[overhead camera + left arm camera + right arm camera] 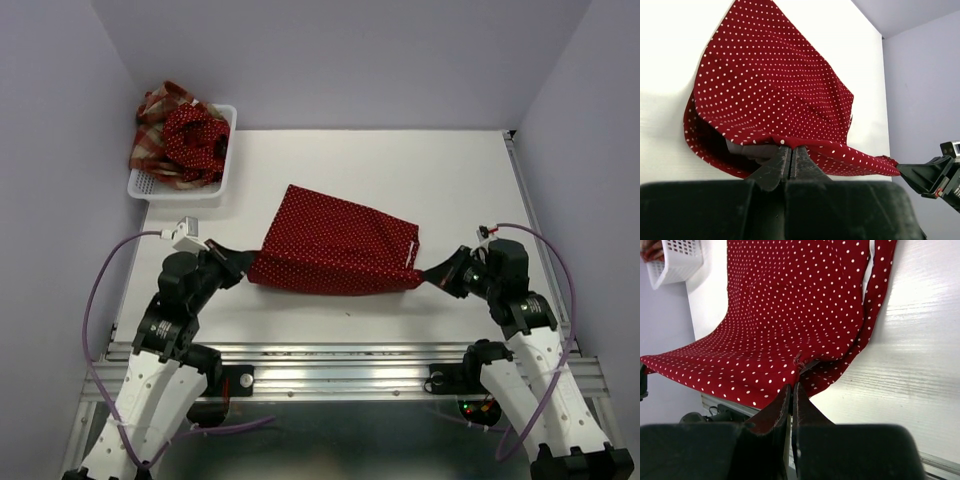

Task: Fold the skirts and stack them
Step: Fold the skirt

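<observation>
To the right of the basket [175, 192], 1 dotted skirt [335, 245] hangs from both grippers over the counter [420, 175], the left jaws clamped on its corner nearer the basket and the right jaws clamped on its farther corner, while the basket holds a plaid skirt [150, 140] and another dotted skirt [197, 135].

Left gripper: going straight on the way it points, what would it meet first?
The left gripper pinches the polka-dot skirt; more of that cloth lies straight ahead, though depth beyond is unclear.
</observation>
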`<state>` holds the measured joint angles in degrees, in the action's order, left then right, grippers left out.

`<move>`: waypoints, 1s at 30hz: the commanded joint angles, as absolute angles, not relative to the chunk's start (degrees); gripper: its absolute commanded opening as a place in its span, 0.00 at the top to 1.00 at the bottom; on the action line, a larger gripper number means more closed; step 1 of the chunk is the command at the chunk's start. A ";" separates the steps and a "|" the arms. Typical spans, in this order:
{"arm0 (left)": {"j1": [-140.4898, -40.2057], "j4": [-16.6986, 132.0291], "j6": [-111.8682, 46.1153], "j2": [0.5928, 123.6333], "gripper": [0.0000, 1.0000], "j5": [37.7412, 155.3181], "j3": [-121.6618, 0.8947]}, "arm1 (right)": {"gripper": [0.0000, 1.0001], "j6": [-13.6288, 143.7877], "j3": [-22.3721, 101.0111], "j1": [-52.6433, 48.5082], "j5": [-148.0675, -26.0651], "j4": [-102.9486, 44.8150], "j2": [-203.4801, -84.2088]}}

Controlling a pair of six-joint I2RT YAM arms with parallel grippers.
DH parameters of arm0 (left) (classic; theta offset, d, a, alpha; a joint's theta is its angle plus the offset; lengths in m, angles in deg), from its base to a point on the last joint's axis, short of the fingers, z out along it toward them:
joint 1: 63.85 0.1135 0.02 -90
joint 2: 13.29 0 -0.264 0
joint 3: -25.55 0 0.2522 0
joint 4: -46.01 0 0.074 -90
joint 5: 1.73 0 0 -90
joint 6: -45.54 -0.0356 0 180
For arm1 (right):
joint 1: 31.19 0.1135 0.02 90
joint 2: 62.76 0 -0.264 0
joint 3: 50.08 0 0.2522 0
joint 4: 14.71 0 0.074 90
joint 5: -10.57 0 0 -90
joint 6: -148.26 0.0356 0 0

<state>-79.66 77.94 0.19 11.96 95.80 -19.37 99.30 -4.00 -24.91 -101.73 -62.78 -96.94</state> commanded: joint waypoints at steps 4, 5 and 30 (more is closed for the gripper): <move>-79.40 70.16 -2.27 19.66 1.00 91.00 -24.42 | 0.99 99.49 -0.20 -25.57 -95.25 -59.07 -99.67; -79.40 69.01 -2.79 22.02 1.00 90.64 -25.38 | 0.99 99.31 0.33 -25.57 -94.98 -57.23 -101.85; -79.40 55.38 -12.72 60.52 1.00 85.37 -48.41 | 0.99 100.10 11.41 -25.57 -82.68 -44.38 -124.46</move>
